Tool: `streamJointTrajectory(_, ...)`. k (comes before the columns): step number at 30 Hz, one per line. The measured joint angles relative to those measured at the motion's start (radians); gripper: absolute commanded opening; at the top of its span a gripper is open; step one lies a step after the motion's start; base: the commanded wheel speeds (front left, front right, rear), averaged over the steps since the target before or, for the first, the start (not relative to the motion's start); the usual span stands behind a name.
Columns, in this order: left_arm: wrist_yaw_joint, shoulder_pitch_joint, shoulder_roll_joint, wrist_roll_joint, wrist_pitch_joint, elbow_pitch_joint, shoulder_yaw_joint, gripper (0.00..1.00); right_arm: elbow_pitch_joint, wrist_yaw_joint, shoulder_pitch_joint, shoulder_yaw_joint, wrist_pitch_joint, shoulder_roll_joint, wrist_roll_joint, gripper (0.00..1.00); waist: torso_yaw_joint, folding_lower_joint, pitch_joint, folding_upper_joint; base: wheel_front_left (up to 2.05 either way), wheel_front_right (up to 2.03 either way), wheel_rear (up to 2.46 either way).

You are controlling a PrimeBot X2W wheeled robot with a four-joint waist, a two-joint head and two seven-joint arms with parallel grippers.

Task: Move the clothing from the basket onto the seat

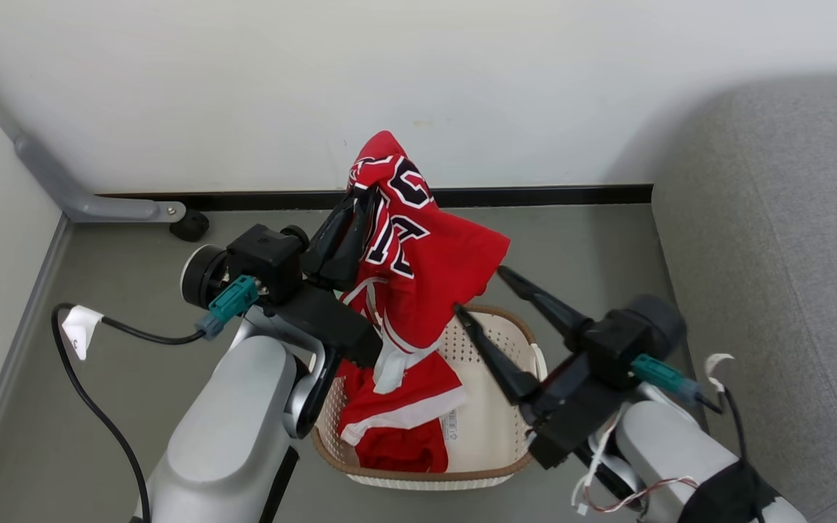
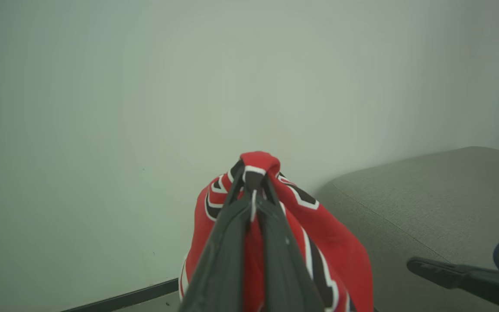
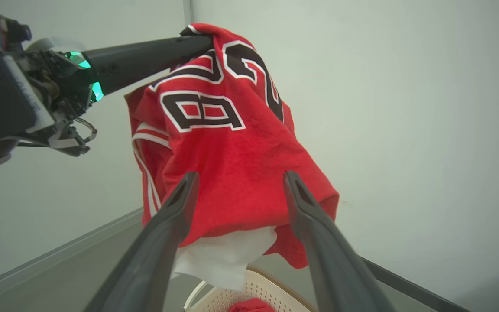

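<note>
Holding the red sports jersey with black, white-outlined letters (image 1: 426, 269) pinched at its top fold in my left gripper (image 1: 362, 197), whose fingers are closed tight on the cloth, I judge the task barely begun. The jersey hangs in the air above the cream-white perforated plastic laundry basket with its brown woven-look rim (image 1: 513, 319), and it has yet to reach the large light-grey fabric sofa seat (image 1: 774, 254) off to my right. The red shorts with a white band (image 1: 397, 418) lie crumpled inside the basket, so they are left to move too. My right gripper (image 1: 480, 289) is spread wide and empty close by the jersey's hanging hem; whether a fingertip brushes it I cannot tell. The jersey looks soft and limp, bunched into folds, its letters creased and its white trim drooping lowest.
</note>
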Motion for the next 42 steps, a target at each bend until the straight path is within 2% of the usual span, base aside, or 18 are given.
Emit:
streamJointTrajectory(10, 0.0, -0.01, -0.005, 0.01, 0.0, -0.011, -0.013, 0.0, 0.03, 0.0, -0.095, 0.119, 0.0, 0.014, 0.002, 1.0, 0.029, 0.0, 0.032, 0.0, 0.0, 0.0, 0.0)
streamJointTrajectory(23, 0.0, -0.025, -0.018, 0.01, 0.0, -0.028, -0.059, 0.0, 0.205, 0.0, -0.215, 0.149, 0.001, 0.059, 0.003, 1.0, 0.066, 0.0, 0.069, 0.0, 0.0, 0.0, 0.0)
streamJointTrajectory(24, 0.0, -0.026, -0.018, 0.01, 0.0, -0.028, -0.063, 0.0, 0.219, 0.0, -0.227, 0.148, 0.001, 0.061, 0.007, 0.95, 0.069, 0.0, 0.072, 0.0, 0.0, 0.0, 0.0)
streamJointTrajectory(25, 0.0, -0.027, -0.019, 0.01, 0.0, -0.028, -0.064, 0.0, 0.235, 0.0, -0.239, 0.147, 0.001, 0.063, 0.013, 0.81, 0.072, 0.0001, 0.074, 0.0001, 0.0, 0.0, 0.0)
streamJointTrajectory(26, 0.0, -0.027, -0.019, 0.008, 0.0, -0.027, -0.065, 0.0, 0.248, 0.0, -0.25, 0.147, 0.001, 0.064, 0.018, 0.49, 0.075, 0.0, 0.076, 0.0001, 0.0, 0.0, 0.0)
streamJointTrajectory(28, 0.0, -0.028, -0.018, 0.007, 0.0, -0.025, -0.064, 0.0, 0.273, 0.0, -0.27, 0.147, 0.001, 0.067, 0.022, 0.0, 0.08, 0.0001, 0.081, 0.0001, 0.0, 0.0, 0.0)
streamJointTrajectory(37, 0.0, -0.027, -0.019, -0.001, 0.0, -0.011, -0.054, 0.0, 0.315, 0.001, -0.287, 0.145, 0.0, 0.073, 0.073, 0.0, 0.078, 0.0, 0.084, 0.0001, 0.0, 0.0, 0.0)
streamJointTrajectory(38, 0.0, -0.026, -0.019, -0.001, 0.0, -0.009, -0.052, 0.07, 0.316, 0.001, -0.289, 0.145, 0.0, 0.074, 0.077, 0.0, 0.074, 0.0, 0.084, 0.0001, 0.0, 0.0, 0.0)
streamJointTrajectory(39, 0.001, -0.026, -0.019, -0.001, 0.0, -0.008, -0.049, 0.62, 0.316, 0.001, -0.29, 0.146, 0.0, 0.074, 0.081, 0.0, 0.07, 0.0001, 0.084, 0.0001, 0.0, 0.0, 0.0)
streamJointTrajectory(40, 0.001, -0.026, -0.019, -0.001, 0.0, -0.005, -0.048, 1.0, 0.317, 0.001, -0.291, 0.145, 0.0, 0.074, 0.083, 0.0, 0.067, 0.0, 0.084, 0.0001, 0.0, 0.0, 0.0)
streamJointTrajectory(42, 0.001, -0.025, -0.019, -0.001, 0.0, 0.004, -0.046, 1.0, 0.319, 0.001, -0.294, 0.144, 0.0, 0.074, 0.092, 0.0, 0.058, 0.0, 0.084, 0.0001, 0.0, 0.0, 0.0)
